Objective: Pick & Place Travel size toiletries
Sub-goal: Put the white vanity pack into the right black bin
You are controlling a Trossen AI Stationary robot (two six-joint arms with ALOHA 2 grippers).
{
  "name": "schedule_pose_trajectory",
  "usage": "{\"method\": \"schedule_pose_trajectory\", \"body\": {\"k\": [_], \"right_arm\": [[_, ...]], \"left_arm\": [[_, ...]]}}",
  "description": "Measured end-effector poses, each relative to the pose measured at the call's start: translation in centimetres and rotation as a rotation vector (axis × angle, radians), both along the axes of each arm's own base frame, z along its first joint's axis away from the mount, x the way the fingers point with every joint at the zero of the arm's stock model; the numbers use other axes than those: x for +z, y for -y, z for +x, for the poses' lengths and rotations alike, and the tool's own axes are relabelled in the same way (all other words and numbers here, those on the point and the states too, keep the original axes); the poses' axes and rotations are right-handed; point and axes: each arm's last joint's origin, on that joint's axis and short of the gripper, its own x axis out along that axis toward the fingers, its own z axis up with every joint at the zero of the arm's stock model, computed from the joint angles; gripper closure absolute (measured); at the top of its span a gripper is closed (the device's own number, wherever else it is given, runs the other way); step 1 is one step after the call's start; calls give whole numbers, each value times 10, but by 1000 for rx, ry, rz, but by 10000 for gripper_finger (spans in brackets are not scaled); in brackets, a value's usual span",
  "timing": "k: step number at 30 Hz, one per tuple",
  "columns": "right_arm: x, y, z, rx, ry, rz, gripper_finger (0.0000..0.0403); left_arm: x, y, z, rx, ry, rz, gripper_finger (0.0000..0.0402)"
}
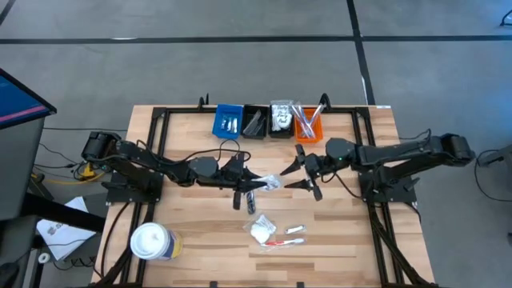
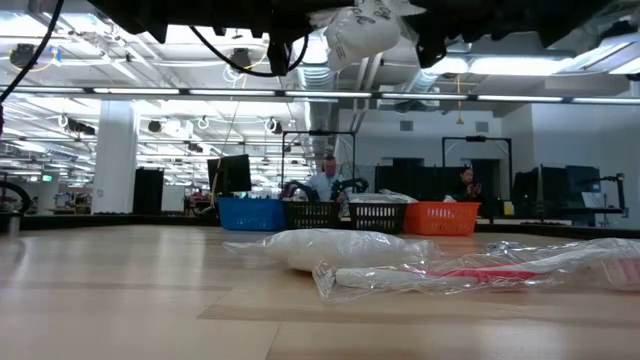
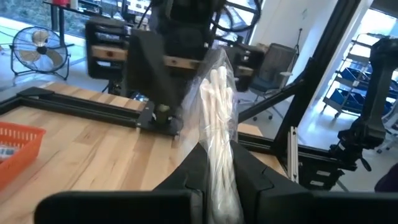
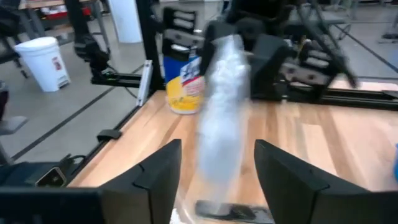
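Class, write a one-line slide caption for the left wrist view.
Left gripper shut on a clear plastic sachet of white sticks, held above the wooden table.

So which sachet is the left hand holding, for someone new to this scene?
Start at the table's middle, between the two arms. The left hand is shut on a clear sachet with white contents; unlike the other packets, it hangs in the air.

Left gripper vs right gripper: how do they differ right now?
The left gripper is shut on a clear sachet held above the table; the right gripper is open and grips nothing. The sachet hangs in front of the right gripper's spread fingers. Both meet mid-table, facing each other.
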Motion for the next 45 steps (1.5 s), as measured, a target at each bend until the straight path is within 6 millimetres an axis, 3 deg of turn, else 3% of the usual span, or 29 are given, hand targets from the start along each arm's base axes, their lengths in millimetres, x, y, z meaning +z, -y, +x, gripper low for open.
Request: {"method": "schedule_pose_trajectory", "body": {"k": [6,18,45], "right_arm": [[5,9,-3,-44,15,24,185],[-1,5,1,-23,-9,25,186],[-2,5,4,-19,13,-1,301]], "left_arm": [[-3,0,0,-3,-30,6,377],[-2,-2,0,68,-17,53,376],[0,-3,0,85,-1,57,377]]}}
